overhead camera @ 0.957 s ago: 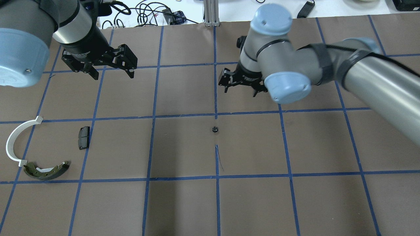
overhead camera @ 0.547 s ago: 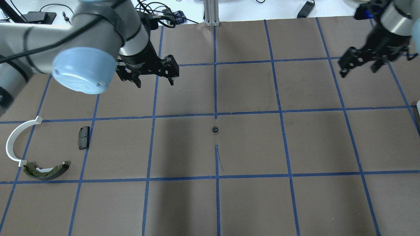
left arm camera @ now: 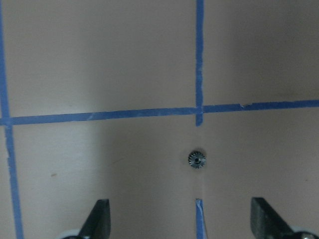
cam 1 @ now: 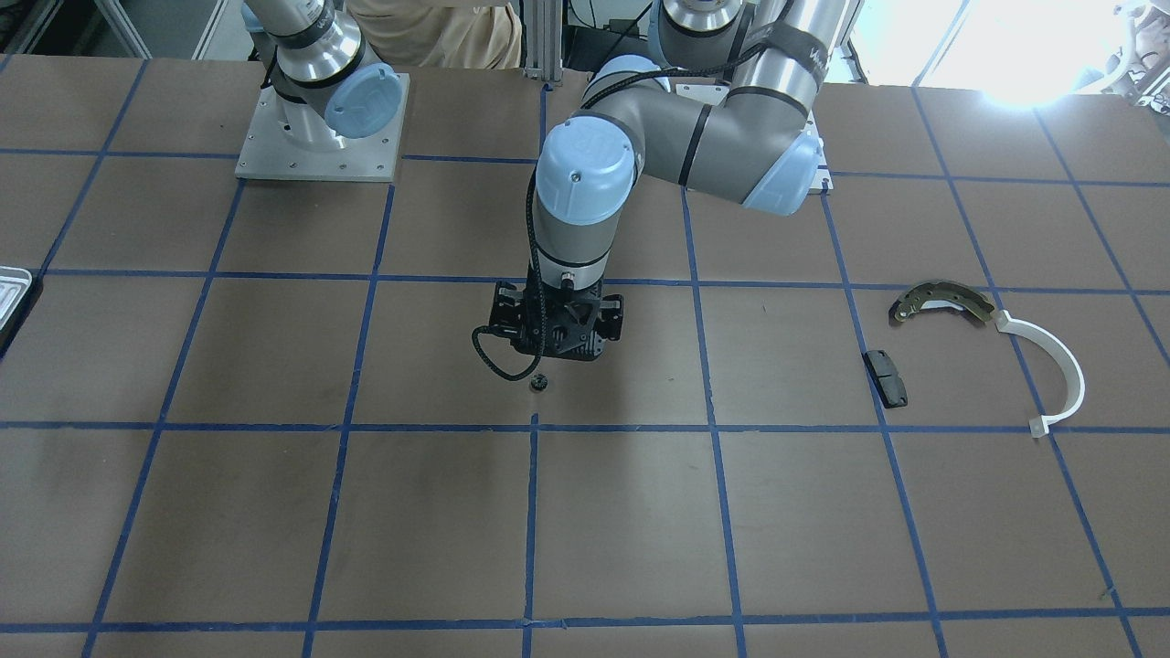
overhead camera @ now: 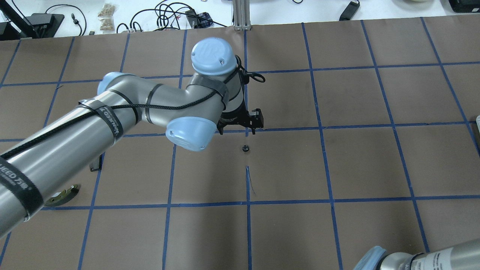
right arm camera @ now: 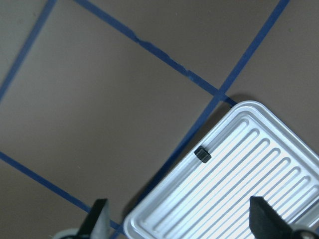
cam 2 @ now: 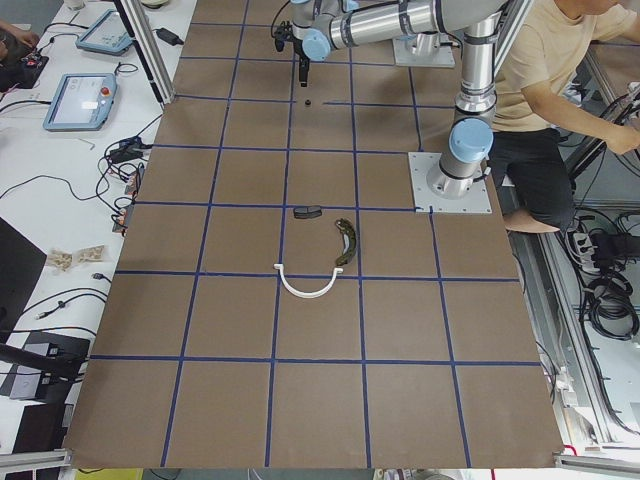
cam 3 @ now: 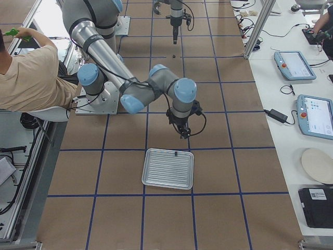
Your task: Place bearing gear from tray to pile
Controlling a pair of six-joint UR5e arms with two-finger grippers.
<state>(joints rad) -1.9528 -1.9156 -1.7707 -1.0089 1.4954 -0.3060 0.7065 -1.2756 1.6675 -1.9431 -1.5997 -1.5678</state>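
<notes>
The bearing gear (overhead camera: 245, 147) is a small dark toothed wheel lying on the brown table near the middle; it also shows in the front view (cam 1: 539, 382) and the left wrist view (left arm camera: 198, 159). My left gripper (left arm camera: 180, 219) is open and empty, pointing down just above and slightly behind the gear (overhead camera: 237, 131). My right gripper (right arm camera: 179, 219) is open and empty over the corner of the whitish ridged tray (right arm camera: 269, 169), which holds a small black part (right arm camera: 202, 155). The pile lies at my far left: brake shoe (cam 1: 941, 302), white half-ring (cam 1: 1060, 370), black pad (cam 1: 887, 377).
The tray (cam 3: 166, 172) sits at the table's right end, barely showing in the front view (cam 1: 9, 288). A person (cam 3: 31, 78) sits behind the robot bases. My left arm (overhead camera: 112, 123) covers most of the pile in the overhead view.
My left arm has swung right and down to hover by the gear. My right arm has moved off to the right, out to the tray. The gear has not moved.
</notes>
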